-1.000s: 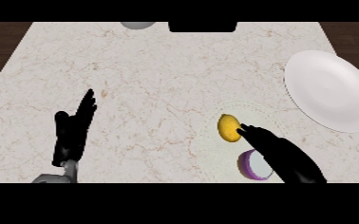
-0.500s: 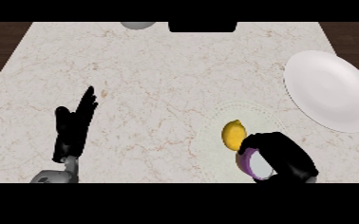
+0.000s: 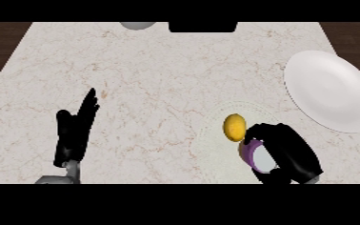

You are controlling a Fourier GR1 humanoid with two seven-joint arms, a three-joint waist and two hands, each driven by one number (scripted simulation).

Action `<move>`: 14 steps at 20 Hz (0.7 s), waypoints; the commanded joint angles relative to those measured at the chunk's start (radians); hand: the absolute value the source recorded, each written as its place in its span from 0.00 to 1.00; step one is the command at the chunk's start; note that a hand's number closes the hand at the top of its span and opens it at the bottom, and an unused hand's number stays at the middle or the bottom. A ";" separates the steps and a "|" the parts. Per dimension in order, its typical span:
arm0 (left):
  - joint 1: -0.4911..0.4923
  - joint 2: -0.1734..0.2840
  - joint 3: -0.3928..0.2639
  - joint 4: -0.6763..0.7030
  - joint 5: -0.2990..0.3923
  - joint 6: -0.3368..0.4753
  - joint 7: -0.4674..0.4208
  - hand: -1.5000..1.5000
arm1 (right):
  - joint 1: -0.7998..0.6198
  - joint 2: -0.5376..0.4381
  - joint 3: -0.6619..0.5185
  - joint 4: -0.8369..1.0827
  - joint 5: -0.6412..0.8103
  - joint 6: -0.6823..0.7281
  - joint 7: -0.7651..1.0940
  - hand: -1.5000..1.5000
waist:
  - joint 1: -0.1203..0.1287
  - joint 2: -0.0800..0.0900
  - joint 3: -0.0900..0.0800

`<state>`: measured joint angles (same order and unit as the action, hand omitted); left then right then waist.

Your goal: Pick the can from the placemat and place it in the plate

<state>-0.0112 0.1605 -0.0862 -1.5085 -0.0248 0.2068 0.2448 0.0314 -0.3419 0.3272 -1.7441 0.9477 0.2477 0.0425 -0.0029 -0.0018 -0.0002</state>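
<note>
A purple can [image 3: 256,158] with a pale lid lies on the faint round placemat [image 3: 218,136] near the counter's front right. My right hand [image 3: 287,151] is curled around the can, its fingers wrapping the can's far side. A yellow lemon [image 3: 234,127] sits on the same placemat, just left of those fingers. The white plate [image 3: 327,89] lies at the right edge, farther back than the can. My left hand [image 3: 75,129] rests open at the front left, fingers pointing up.
A grey round object [image 3: 138,25] shows partly at the counter's back edge. Beside it a black block [image 3: 202,26] sits at the back centre. Dark wood borders the marble counter [image 3: 162,81] at both back corners.
My right hand has drawn back toward the front edge and its fingers have closed round the can. The lemon has rolled slightly to the right, and the left hand stays where it was.
</note>
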 commanded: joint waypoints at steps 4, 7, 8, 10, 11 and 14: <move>-0.053 -0.009 0.026 0.063 -0.005 -0.006 -0.014 0.50 | -0.056 -0.120 -0.228 0.132 -0.116 -0.118 -0.284 1.00 | 0.001 0.004 0.001; -0.010 -0.029 -0.004 0.066 -0.028 -0.008 -0.071 0.50 | -0.150 -0.141 -0.273 0.285 -0.164 -0.119 -0.423 1.00 | 0.009 0.005 0.001; -0.029 0.044 0.047 -0.019 0.014 -0.051 0.033 0.50 | -0.142 -0.174 -0.314 0.245 -0.195 -0.103 -0.444 1.00 | 0.008 0.002 0.001; -0.051 -0.014 0.031 0.104 -0.014 -0.023 -0.061 0.50 | -0.147 -0.168 -0.343 0.151 -0.248 -0.047 -0.417 1.00 | -0.001 0.002 0.000; -0.022 0.003 0.042 0.035 0.000 -0.029 -0.011 0.50 | -0.051 -0.191 -0.383 0.121 -0.276 -0.077 -0.476 1.00 | -0.004 0.000 0.000; -0.043 -0.004 0.035 0.032 0.000 -0.023 0.023 0.50 | -0.109 -0.151 -0.490 0.082 -0.355 -0.119 -0.419 1.00 | -0.011 -0.002 0.001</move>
<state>-0.0385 0.1578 -0.0520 -1.4624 -0.0247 0.1809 0.2254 -0.0730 -0.4864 -0.0445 -1.6133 0.6859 0.1483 -0.3612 -0.0056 -0.0008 0.0003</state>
